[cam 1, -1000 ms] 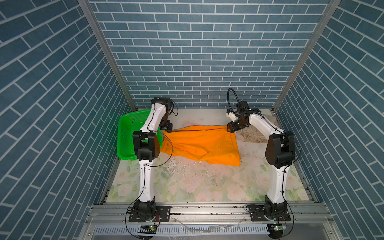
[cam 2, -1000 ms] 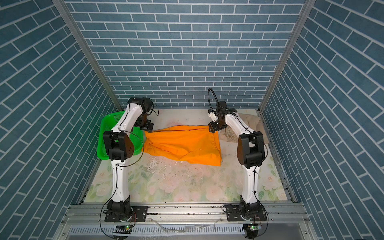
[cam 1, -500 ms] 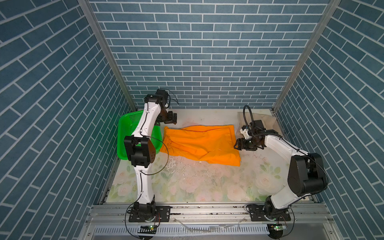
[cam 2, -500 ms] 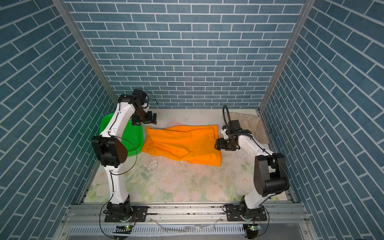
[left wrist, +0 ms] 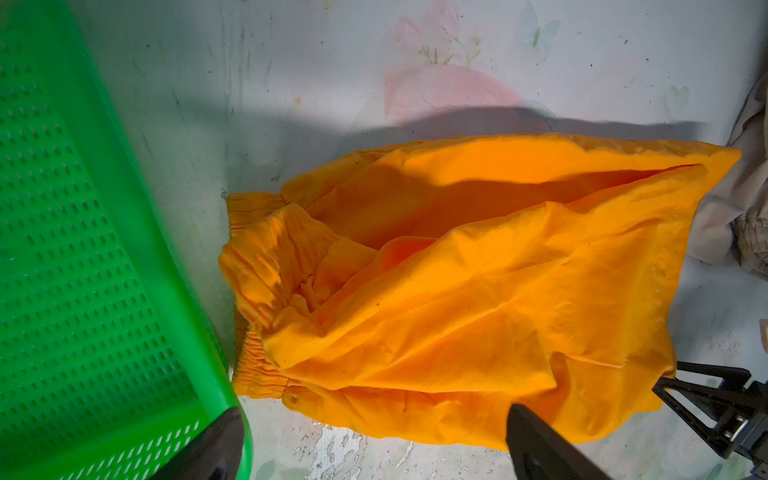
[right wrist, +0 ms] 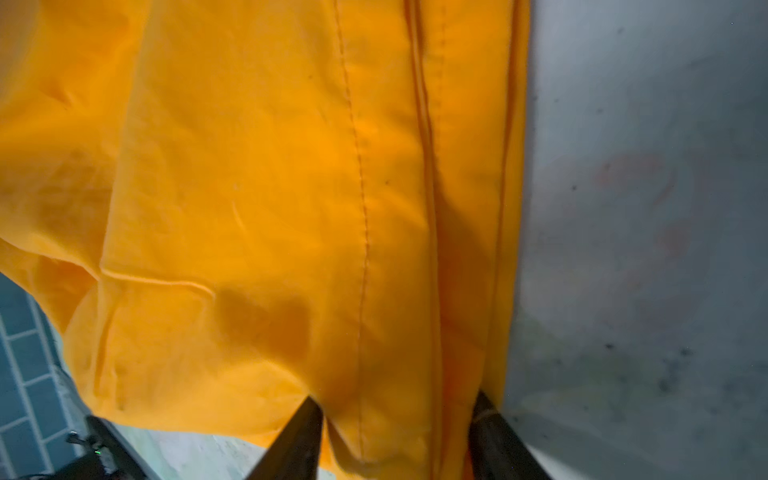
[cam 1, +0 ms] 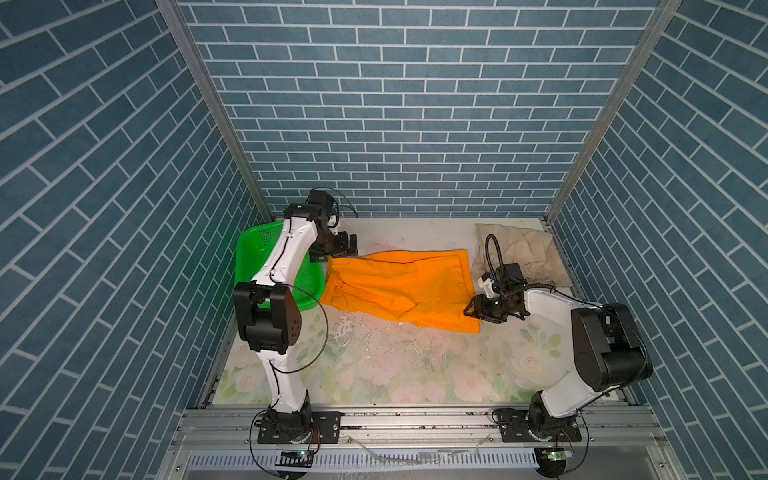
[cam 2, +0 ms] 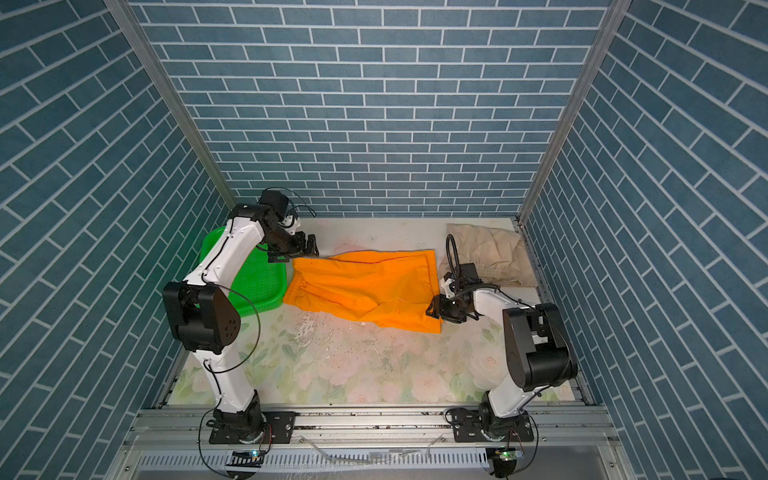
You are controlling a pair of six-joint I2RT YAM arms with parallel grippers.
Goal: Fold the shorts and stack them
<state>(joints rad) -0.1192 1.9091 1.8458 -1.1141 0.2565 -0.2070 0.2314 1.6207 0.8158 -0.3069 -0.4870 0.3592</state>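
The right pincer [cam 1: 473, 309] has swung from the far corner of the orange shorts [cam 1: 399, 286] to their near right corner, its fingers spread astride the hem. The left pincer [cam 1: 338, 251], spread wide, hovers above the waistband's far end. The beige shorts [cam 1: 523, 253] lie in the tabletop's [cam 1: 374, 365] far right corner.

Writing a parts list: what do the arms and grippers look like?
The left arm and right arm have white link shells, bulky black joint housings and thin black cables looping alongside. The left gripper and right gripper are black, with angular jaws.
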